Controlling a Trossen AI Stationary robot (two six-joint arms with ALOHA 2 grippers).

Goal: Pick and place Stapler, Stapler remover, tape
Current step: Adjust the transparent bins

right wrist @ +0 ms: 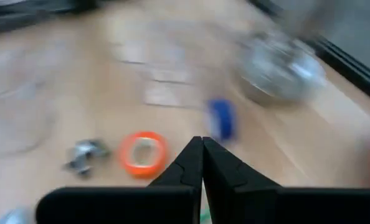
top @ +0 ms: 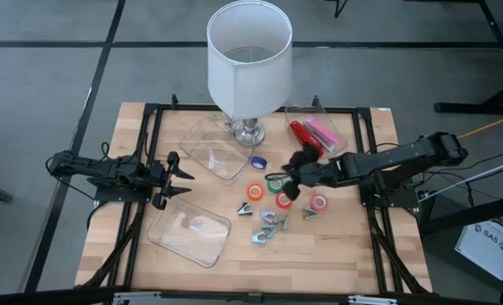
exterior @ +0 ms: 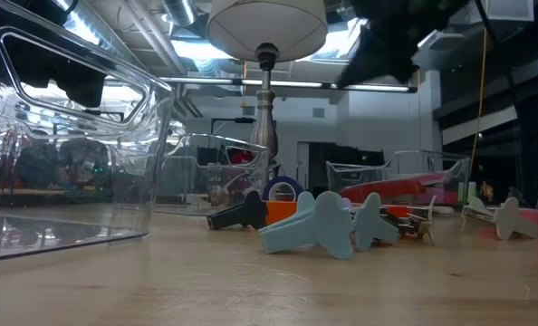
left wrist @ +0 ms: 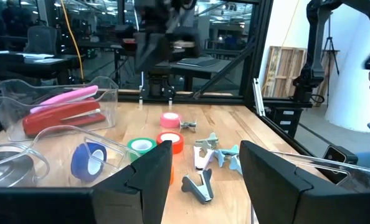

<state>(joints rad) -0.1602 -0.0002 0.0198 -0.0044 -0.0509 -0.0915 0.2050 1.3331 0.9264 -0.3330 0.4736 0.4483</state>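
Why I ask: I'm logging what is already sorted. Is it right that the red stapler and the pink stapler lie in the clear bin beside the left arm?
Not quite. The high view shows the red stapler and pink stapler in the clear bin on the right arm's side, behind the right gripper; the left gripper waits beside other bins.

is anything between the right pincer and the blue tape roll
Nothing visible. The right pincer, shut and empty, hovers over the rolls; the right wrist view shows bare table between its tips and the blue tape roll. The orange roll lies off to one side, and the lamp base stands beyond the blue roll.
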